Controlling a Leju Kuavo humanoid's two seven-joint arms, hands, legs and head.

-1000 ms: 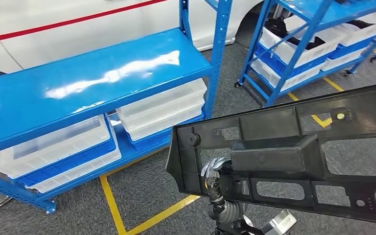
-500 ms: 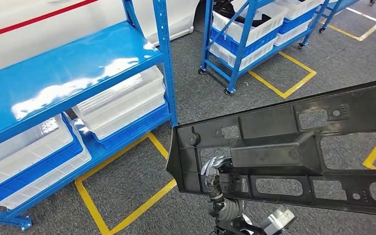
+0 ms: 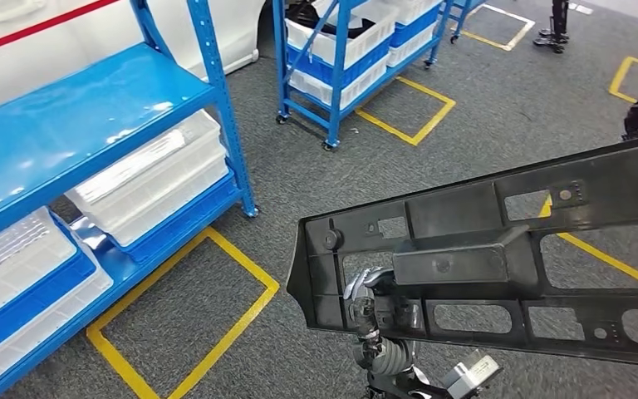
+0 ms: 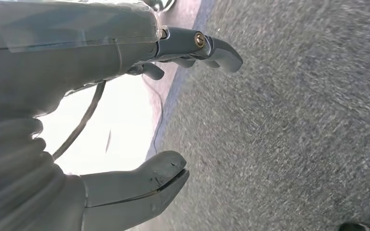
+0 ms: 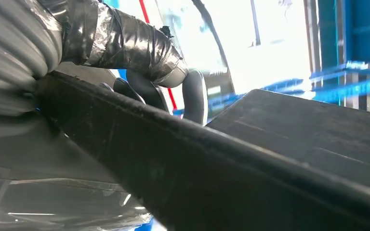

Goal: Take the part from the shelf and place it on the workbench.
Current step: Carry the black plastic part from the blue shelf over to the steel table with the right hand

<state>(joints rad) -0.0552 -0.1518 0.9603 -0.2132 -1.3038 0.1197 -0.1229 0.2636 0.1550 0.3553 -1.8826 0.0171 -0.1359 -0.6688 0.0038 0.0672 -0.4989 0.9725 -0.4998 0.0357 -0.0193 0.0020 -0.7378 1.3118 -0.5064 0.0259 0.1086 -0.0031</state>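
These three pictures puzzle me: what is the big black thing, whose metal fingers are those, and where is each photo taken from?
They come from a walking robot with two arms. The wide picture is from its head, looking down: the right hand holds a long black plastic part over grey carpet, beside a blue shelf that carries white bins. One close-up comes from a camera at the right wrist, where dark fingers curl over the part's edge. The other is from the left wrist: the left hand is open and holds nothing, above the floor.

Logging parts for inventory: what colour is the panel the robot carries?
Black; the panel shows best in the head view.
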